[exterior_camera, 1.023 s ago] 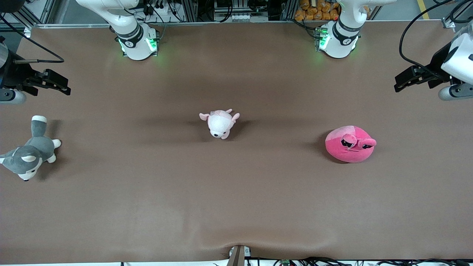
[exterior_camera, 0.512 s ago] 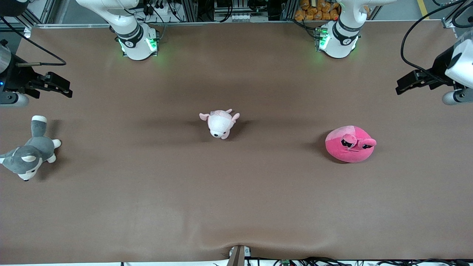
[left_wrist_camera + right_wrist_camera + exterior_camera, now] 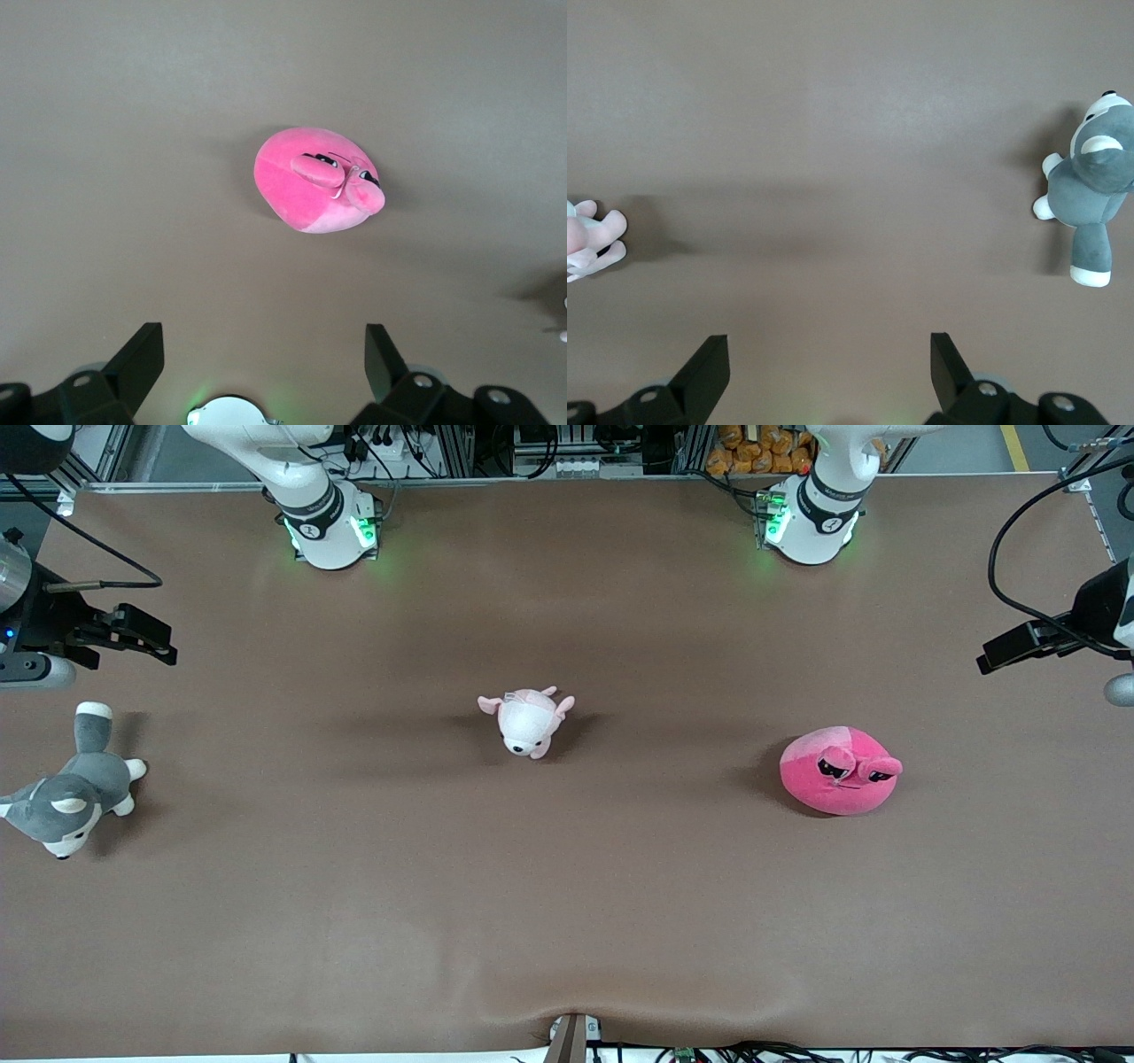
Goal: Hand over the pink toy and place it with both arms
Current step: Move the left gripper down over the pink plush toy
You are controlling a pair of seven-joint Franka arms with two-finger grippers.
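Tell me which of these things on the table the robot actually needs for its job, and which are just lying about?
Needed:
- pink toy, on the table toward the left arm's end
- left hand, open, up near that end
- right hand, open, up at the right arm's end

Lying about:
- small pale pink-and-white plush, mid-table
- grey husky plush, under the right hand's end

Left gripper (image 3: 997, 657) raised over left arm's end of table, fingers (image 3: 142, 359) spread wide, empty. Right gripper (image 3: 159, 642) raised over right arm's end, fingers (image 3: 709, 365) spread wide, empty.
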